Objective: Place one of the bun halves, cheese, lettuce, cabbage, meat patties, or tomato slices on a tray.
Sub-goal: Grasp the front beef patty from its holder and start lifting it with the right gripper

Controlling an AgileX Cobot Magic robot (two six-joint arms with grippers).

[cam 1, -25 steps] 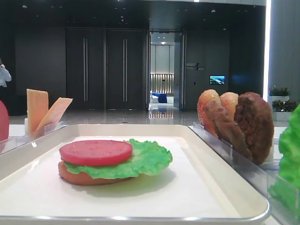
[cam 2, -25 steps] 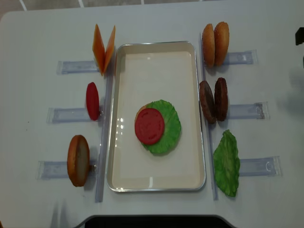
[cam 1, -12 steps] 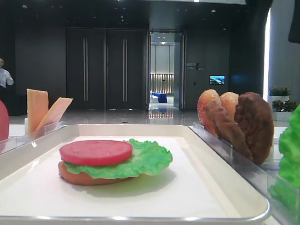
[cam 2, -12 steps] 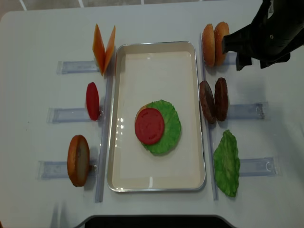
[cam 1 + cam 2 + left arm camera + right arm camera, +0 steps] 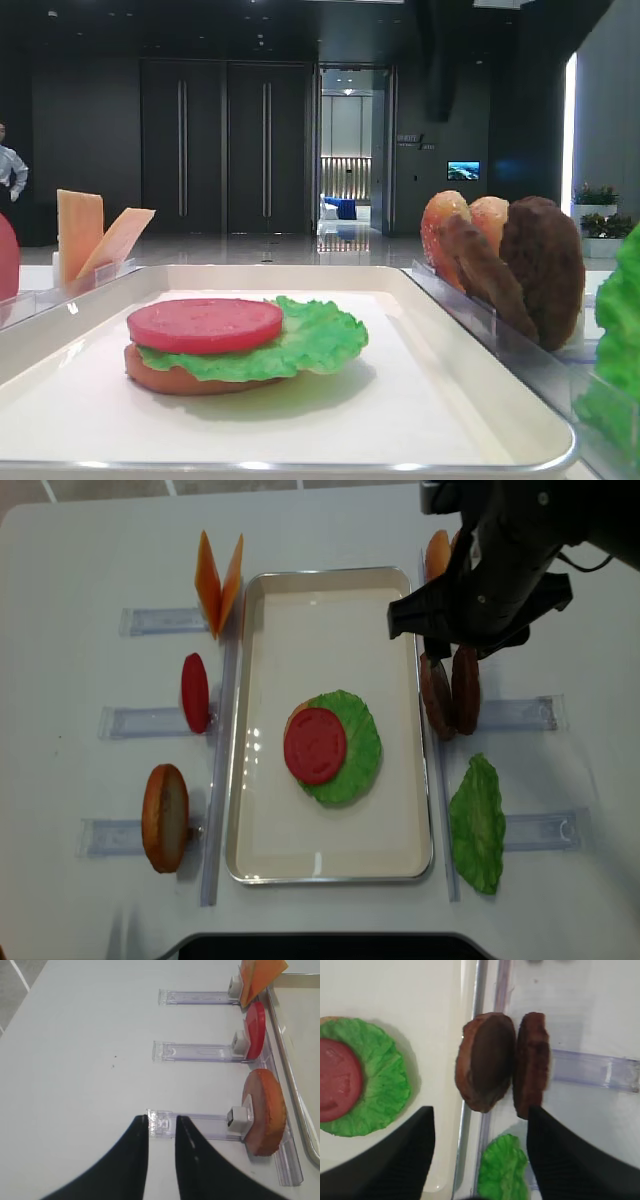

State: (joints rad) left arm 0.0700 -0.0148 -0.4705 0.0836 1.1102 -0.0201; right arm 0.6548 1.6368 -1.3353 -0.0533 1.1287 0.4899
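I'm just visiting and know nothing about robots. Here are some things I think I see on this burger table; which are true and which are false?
1. A tomato slice lies on top of lettuce on the tray. True.
2. The two meat patties are already on the tray. False: they stand on edge in a rack beside its right rim.
3. The right gripper is open and empty, above the patties. True.
4. The left gripper is holding a bun half. False: it is mostly closed and empty, and the bun half stands apart in its rack.
5. The cheese lies flat on the tray. False: it stands outside the upper left corner.
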